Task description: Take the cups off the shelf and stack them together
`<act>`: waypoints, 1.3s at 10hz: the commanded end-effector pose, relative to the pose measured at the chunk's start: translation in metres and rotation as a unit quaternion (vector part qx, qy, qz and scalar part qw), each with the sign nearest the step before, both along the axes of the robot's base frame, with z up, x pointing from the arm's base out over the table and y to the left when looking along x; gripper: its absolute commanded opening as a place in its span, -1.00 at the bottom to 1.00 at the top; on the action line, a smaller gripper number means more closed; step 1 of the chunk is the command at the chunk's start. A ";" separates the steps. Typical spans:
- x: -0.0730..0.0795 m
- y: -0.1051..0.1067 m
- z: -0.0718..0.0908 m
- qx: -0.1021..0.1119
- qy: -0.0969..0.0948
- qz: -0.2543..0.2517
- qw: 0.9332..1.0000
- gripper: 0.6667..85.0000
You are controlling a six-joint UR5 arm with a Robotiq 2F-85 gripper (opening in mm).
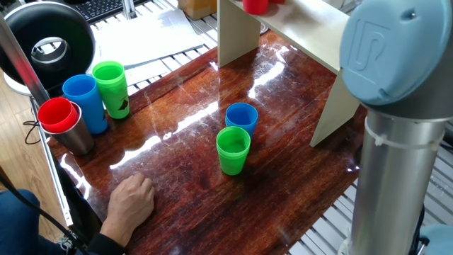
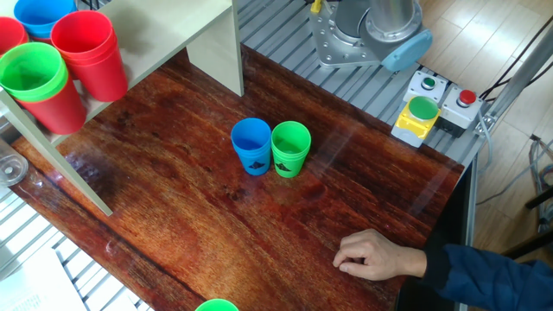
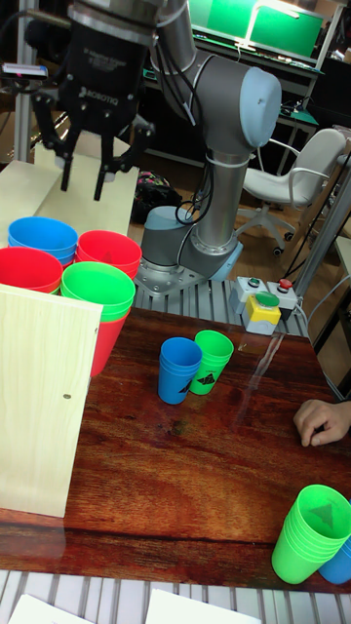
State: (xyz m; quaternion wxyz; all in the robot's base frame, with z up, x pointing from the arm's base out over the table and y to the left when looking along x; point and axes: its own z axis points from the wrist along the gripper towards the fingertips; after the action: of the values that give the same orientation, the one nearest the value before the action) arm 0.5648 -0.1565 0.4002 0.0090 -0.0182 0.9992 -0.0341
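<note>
Several cups stand on the cream shelf (image 3: 39, 409): a blue stack (image 3: 43, 237), two red ones (image 3: 107, 252) and a green one (image 3: 97, 288). The other fixed view shows that green cup (image 2: 34, 73) and a red cup (image 2: 86, 47) on the shelf (image 2: 173, 26) too. My gripper (image 3: 86, 180) hangs open and empty a little above these cups, fingers pointing down. A blue cup (image 2: 251, 145) and a green cup (image 2: 291, 147) stand side by side upright in the middle of the table. The gripper is out of both fixed views.
A person's hand (image 1: 131, 202) rests at the table's near edge. By it stand a green cup (image 1: 110, 88), a blue cup (image 1: 83, 103) and a red cup in a grey metal tumbler (image 1: 60, 117). My arm's elbow (image 1: 396, 106) blocks the shelf's right side. A button box (image 2: 423, 112) sits by the base.
</note>
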 end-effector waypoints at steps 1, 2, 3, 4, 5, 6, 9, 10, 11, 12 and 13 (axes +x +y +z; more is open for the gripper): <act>0.012 0.005 -0.005 0.007 -0.003 0.021 1.000 -0.08; 0.014 0.013 -0.004 0.017 -0.007 0.018 1.000 -0.07; 0.018 0.019 -0.003 0.024 -0.014 0.019 0.999 -0.04; 0.025 0.023 -0.003 0.026 -0.023 0.024 0.999 -0.02; 0.030 0.024 -0.005 0.028 -0.031 0.029 0.999 -0.01; 0.034 0.022 -0.006 0.030 -0.033 0.034 0.998 -0.01; 0.044 0.010 -0.013 0.025 -0.032 0.046 0.998 -0.01; 0.046 0.010 -0.016 0.027 -0.033 0.046 0.998 -0.02; 0.047 0.009 -0.018 0.026 -0.033 0.047 0.998 -0.02; 0.048 0.009 -0.020 0.026 -0.033 0.049 0.998 -0.03; 0.053 0.009 -0.024 0.026 -0.038 0.049 0.998 -0.03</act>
State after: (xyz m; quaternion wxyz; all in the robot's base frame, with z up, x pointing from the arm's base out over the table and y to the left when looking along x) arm 0.6090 -0.1483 0.3826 0.0407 -0.0590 0.9973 -0.0129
